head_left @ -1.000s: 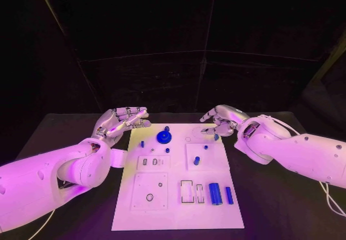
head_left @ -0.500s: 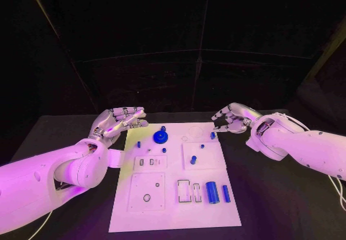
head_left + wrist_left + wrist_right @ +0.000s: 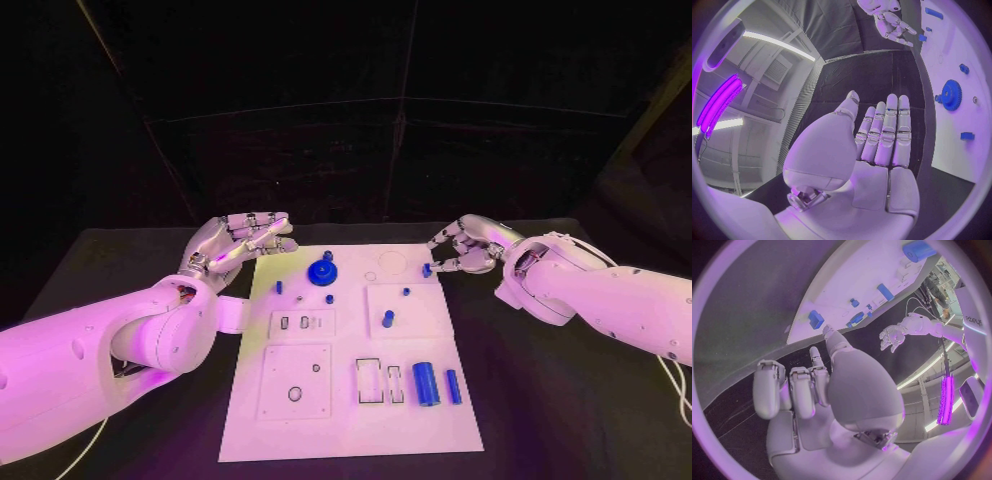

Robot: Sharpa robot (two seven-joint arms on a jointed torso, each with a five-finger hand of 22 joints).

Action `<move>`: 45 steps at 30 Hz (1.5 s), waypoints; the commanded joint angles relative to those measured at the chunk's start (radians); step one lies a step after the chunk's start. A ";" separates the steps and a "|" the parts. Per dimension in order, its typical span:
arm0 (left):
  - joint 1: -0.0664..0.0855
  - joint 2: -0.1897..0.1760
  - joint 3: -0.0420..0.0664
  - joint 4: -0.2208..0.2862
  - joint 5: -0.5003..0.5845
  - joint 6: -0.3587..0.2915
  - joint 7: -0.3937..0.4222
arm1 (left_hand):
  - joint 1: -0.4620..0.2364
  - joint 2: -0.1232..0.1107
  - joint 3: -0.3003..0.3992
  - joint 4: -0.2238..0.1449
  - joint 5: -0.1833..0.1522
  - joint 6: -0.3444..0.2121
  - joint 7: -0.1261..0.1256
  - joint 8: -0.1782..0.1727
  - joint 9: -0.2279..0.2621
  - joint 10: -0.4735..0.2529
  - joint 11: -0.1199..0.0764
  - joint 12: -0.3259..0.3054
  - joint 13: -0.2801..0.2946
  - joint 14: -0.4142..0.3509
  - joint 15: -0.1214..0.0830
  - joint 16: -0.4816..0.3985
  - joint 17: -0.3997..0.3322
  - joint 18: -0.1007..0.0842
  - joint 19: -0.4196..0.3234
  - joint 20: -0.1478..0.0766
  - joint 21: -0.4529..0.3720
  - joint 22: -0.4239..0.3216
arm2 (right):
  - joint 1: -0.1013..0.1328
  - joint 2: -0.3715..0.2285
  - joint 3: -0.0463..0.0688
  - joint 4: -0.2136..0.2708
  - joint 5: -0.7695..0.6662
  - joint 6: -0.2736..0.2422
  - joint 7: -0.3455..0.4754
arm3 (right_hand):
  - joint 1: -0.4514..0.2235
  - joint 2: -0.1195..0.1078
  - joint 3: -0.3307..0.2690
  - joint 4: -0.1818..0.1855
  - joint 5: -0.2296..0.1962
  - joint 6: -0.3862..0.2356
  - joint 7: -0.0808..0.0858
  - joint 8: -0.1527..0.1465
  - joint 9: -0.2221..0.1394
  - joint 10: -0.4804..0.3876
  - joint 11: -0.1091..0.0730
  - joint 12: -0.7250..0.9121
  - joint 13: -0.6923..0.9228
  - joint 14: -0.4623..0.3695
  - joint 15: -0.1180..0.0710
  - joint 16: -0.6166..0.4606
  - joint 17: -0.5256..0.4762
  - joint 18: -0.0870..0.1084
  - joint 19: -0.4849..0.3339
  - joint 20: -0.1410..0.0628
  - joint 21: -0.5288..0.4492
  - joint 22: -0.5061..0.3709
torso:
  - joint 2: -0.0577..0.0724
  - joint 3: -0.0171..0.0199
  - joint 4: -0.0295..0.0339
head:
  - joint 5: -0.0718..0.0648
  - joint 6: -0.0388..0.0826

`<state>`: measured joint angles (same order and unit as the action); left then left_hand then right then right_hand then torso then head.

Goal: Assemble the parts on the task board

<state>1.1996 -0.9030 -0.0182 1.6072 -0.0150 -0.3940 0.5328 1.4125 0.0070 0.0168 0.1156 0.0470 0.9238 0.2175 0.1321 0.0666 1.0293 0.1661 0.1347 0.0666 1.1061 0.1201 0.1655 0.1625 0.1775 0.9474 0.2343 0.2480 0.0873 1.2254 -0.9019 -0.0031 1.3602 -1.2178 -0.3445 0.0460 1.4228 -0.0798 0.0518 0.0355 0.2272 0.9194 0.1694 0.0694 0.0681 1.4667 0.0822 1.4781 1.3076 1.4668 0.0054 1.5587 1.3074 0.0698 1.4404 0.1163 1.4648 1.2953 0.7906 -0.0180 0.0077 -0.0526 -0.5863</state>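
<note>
Task board [image 3: 353, 400] between left hand [image 3: 238, 243], right hand [image 3: 466, 245]

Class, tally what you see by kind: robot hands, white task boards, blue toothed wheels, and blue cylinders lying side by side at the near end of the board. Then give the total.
Hands: 2 (left hand, right hand)
Task board: 1
Blue toothed wheel: 1
Blue cylinders: 2 (larger cylinder, smaller cylinder)
Total: 6
</note>
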 commanded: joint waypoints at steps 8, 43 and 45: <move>0.001 0.002 0.001 -0.003 -0.005 0.012 0.005 | 0.006 0.006 0.002 -0.008 0.005 0.007 0.002 -0.007 0.000 0.008 0.001 -0.006 -0.001 0.008 0.000 -0.006 0.002 0.007 0.009 -0.002 -0.006 -0.002 | -0.010 0.006 0.001 0.003 -0.015 0.043 0.011 | 0.008 0.004 0.002 -0.008 0.008 0.000 -0.001 0.000 0.001 0.022 0.000 -0.003 0.162 0.098 0.002 0.002 0.236 -0.013 -0.004 -0.003 0.001 -0.001 | -0.001 0.0002 -0.0029 | 0.004 -0.002; 0.001 0.005 0.001 -0.008 -0.005 0.012 0.005 | 0.008 0.007 0.003 -0.011 0.005 0.008 0.002 -0.008 0.000 0.009 0.000 -0.007 -0.001 0.008 0.000 -0.007 0.003 0.007 0.009 -0.002 -0.006 -0.002 | -0.027 0.042 0.001 -0.036 -0.040 0.048 -0.035 | 0.015 0.053 0.033 -0.029 -0.011 0.061 -0.005 0.016 0.005 0.032 -0.005 0.007 0.173 0.099 -0.002 0.004 0.241 -0.014 -0.001 -0.006 0.004 0.003 | -0.001 0.0000 -0.0005 | 0.004 -0.008; 0.001 0.005 0.001 -0.008 -0.005 0.012 0.005 | 0.008 0.007 0.003 -0.011 0.005 0.008 0.003 -0.008 0.000 0.009 0.001 -0.007 -0.001 0.008 0.000 -0.008 0.003 0.007 0.010 -0.002 -0.007 -0.002 | -0.027 0.043 0.001 -0.037 -0.041 0.049 -0.035 | 0.014 0.054 0.035 -0.030 -0.012 0.063 -0.005 0.017 0.005 0.032 -0.005 0.007 0.173 0.099 -0.002 0.004 0.240 -0.014 -0.001 -0.006 0.004 0.003 | -0.001 0.0001 -0.0009 | 0.002 -0.008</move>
<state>1.1994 -0.8988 -0.0182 1.5982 -0.0150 -0.3924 0.5325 1.4163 0.0109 0.0196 0.1128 0.0470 0.9237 0.2176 0.1280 0.0668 1.0293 0.1661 0.1312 0.0667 1.1062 0.1201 0.1618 0.1642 0.1775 0.9507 0.2310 0.2480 0.0866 1.1974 -0.8602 -0.0028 1.3230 -1.2487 -0.3040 0.0156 1.4370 -0.0363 0.0802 0.0076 0.2214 0.9735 0.1629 0.0805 0.0721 1.4667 0.0822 1.4819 1.3077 1.4668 0.0054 1.5587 1.3079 0.0698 1.4404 0.1163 1.4647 1.2970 0.7896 -0.0182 0.0068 -0.0489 -0.5937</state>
